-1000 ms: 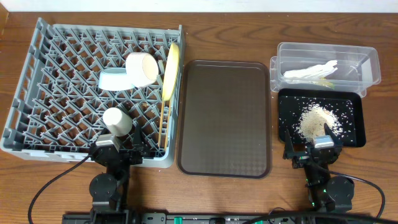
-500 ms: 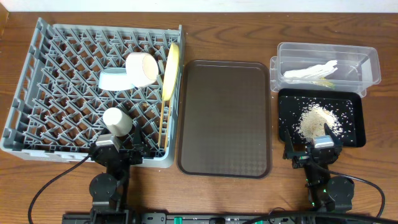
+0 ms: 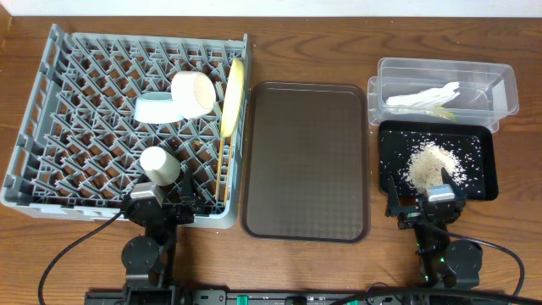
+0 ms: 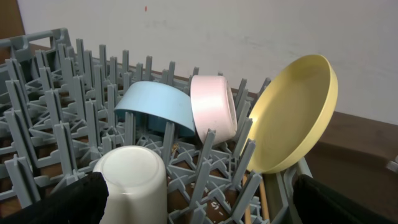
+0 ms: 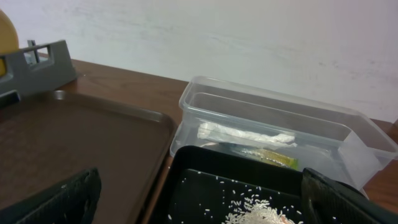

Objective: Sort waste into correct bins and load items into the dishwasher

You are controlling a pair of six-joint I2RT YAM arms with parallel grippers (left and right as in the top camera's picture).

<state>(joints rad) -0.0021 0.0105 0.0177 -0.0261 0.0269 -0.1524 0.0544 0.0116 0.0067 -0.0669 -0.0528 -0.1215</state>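
The grey dish rack (image 3: pixel 51 119) holds the yellow plate (image 3: pixel 232 95) on edge, the white bowl (image 3: pixel 193 93), the light-blue bowl (image 3: pixel 154 109), the cream cup (image 3: pixel 159 164) and the chopsticks (image 3: pixel 221 174). The left wrist view shows the same plate (image 4: pixel 292 118), blue bowl (image 4: pixel 155 112) and cup (image 4: pixel 134 183). The clear tub (image 3: pixel 500 85) holds crumpled white paper (image 3: pixel 423 96) and the green wrapper (image 5: pixel 277 157). The black tray (image 3: pixel 483 182) holds rice scraps (image 3: pixel 430 163). My left gripper (image 3: pixel 159 207) is open and empty at the rack's near edge. My right gripper (image 3: pixel 428 207) is open and empty at the black tray's near edge.
The brown serving tray (image 3: pixel 306 161) lies bare between the rack and the bins. A white wall runs behind the table's far edge.
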